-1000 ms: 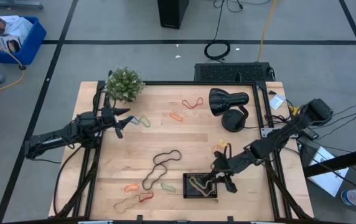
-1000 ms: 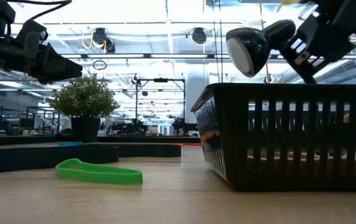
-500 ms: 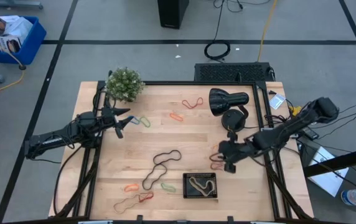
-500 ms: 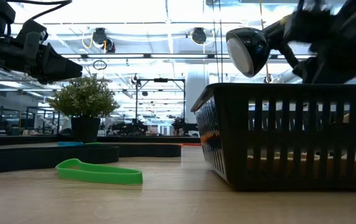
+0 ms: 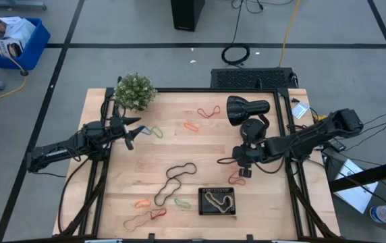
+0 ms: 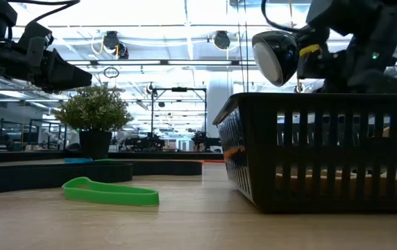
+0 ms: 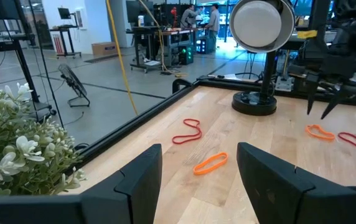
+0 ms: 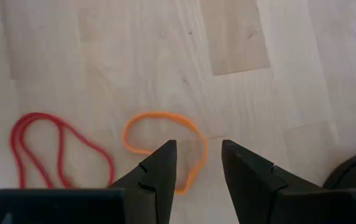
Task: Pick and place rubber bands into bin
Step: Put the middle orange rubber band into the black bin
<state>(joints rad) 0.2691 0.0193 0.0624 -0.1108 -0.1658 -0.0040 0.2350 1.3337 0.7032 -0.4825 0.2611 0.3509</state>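
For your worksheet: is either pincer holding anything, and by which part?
Nothing is held. The right pincer stands open above an orange band; the left pincer is open and empty.

— What blocks the right gripper (image 5: 241, 167) where it hangs?
— The black lamp (image 5: 247, 109) stands just behind it, its round base (image 5: 253, 129) close by; the bin (image 5: 218, 202) lies nearer the front edge, apart from it. Bare wood shows between its parted fingers around the orange band (image 8: 164, 147).
— And on the left side?
— The potted plant (image 5: 135, 90) crowds the corner beside the left gripper (image 5: 133, 133) — ahead of its open fingers the board lies flat, only thin bands on it.
— The middle?
— Open, save the long black loop (image 5: 175, 182).
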